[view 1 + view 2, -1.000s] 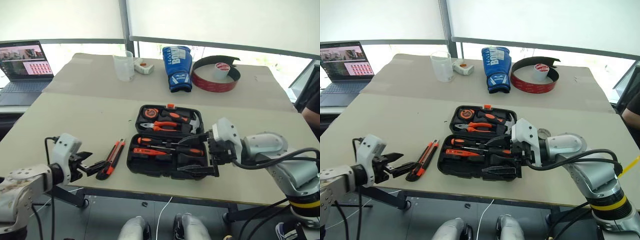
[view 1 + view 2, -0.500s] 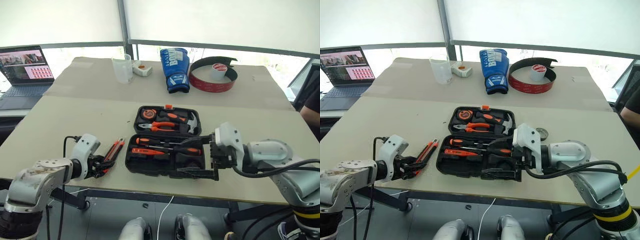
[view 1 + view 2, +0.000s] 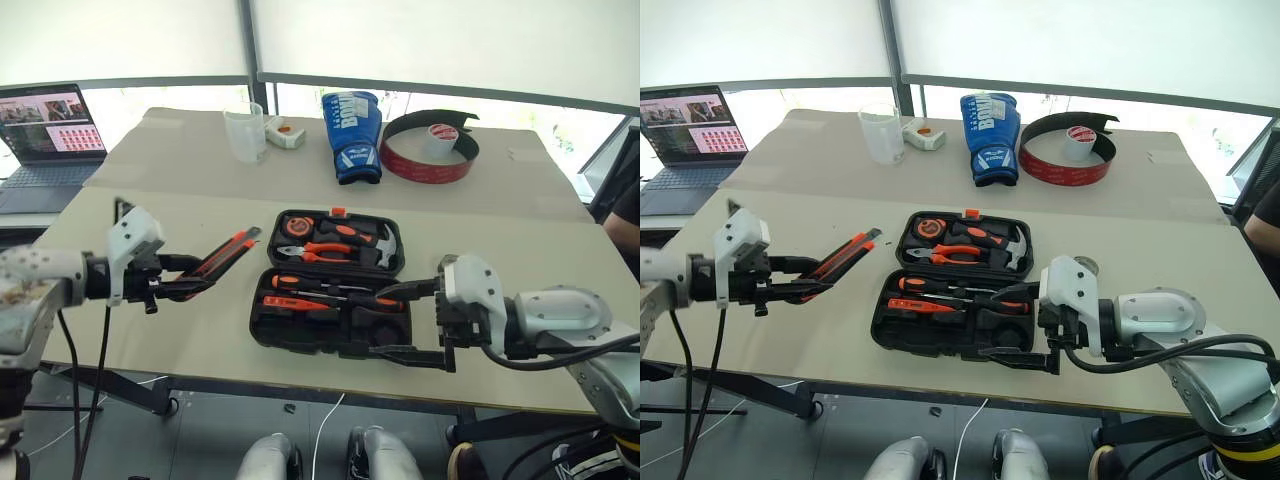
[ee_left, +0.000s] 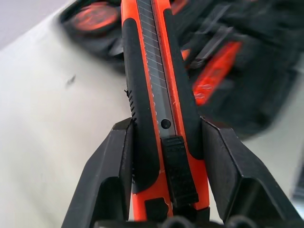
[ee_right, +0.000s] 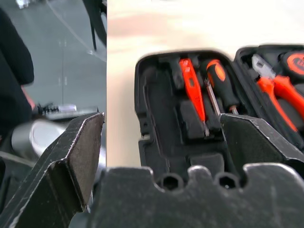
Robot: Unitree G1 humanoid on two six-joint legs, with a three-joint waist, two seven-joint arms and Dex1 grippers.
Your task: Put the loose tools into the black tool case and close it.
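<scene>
- Orange-black utility knife (image 4: 161, 95): pinched at its rear end between the fingers of the left gripper (image 3: 178, 285), held above the table (image 3: 200, 230), tip angled toward the black tool case (image 3: 335, 300), presumably for insertion.
- Case: lies open near the front table edge; screwdrivers (image 3: 335, 293) occupy its near half.
- Right gripper (image 3: 420, 320): fingers spread wide, empty, at the case's right end, likely ready to steady it.

The open black tool case (image 3: 335, 285) sits mid-table. At its nine o'clock the bare table (image 3: 150, 330) gives wide passage. At three o'clock the right gripper (image 3: 420, 322), jaws spread, crowds the case's near corner. At twelve o'clock, well apart, stand a cup (image 3: 244, 132), a blue glove (image 3: 355, 135) and a red-and-black band (image 3: 432, 160).
</scene>
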